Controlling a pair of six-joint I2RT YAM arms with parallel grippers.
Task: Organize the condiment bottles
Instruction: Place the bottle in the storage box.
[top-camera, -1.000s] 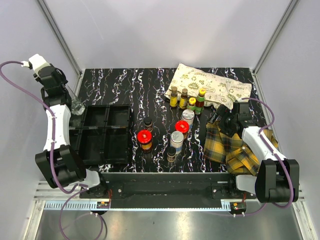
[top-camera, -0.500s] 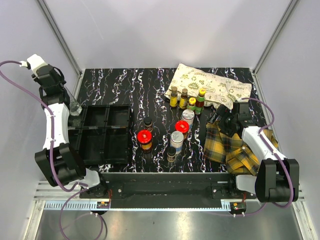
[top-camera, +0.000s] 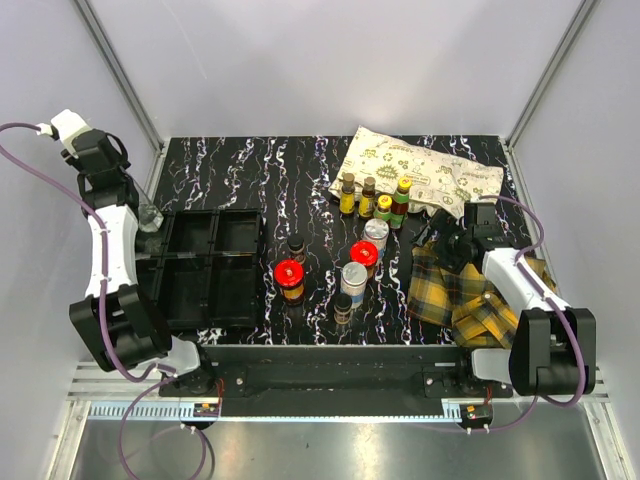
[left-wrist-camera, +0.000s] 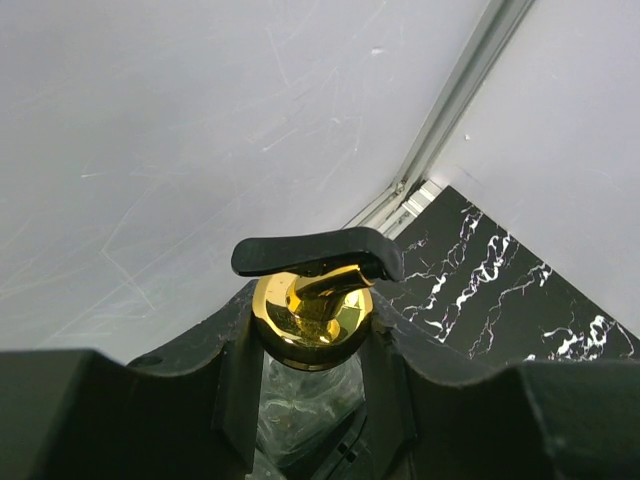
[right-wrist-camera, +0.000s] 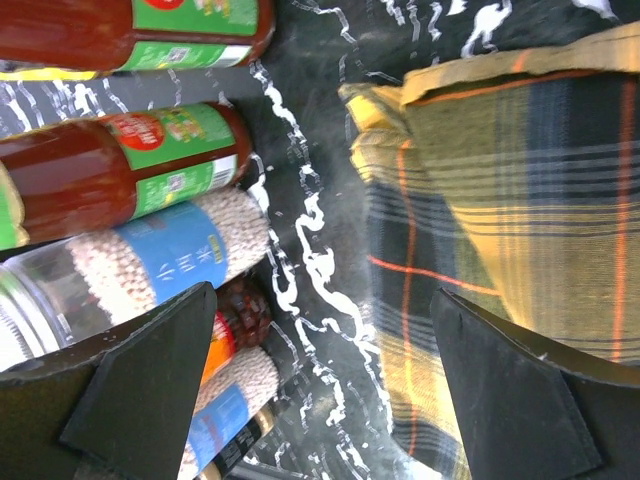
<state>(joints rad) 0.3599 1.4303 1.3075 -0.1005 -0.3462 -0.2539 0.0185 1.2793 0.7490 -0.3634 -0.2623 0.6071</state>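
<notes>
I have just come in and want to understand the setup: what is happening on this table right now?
A two-armed robot is tidying up here. The left hand is shut on a gold-capped clear bottle, held by the far left corner of the black tray, and no bottle is in the tray yet. The right hand is open, low over the plaid cloth, facing the other bottles. These stand in the middle of the table, with a row farther back.

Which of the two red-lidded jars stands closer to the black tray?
The left red-lidded jar, just right of the black tray; the other red-lidded jar stands further right.
</notes>
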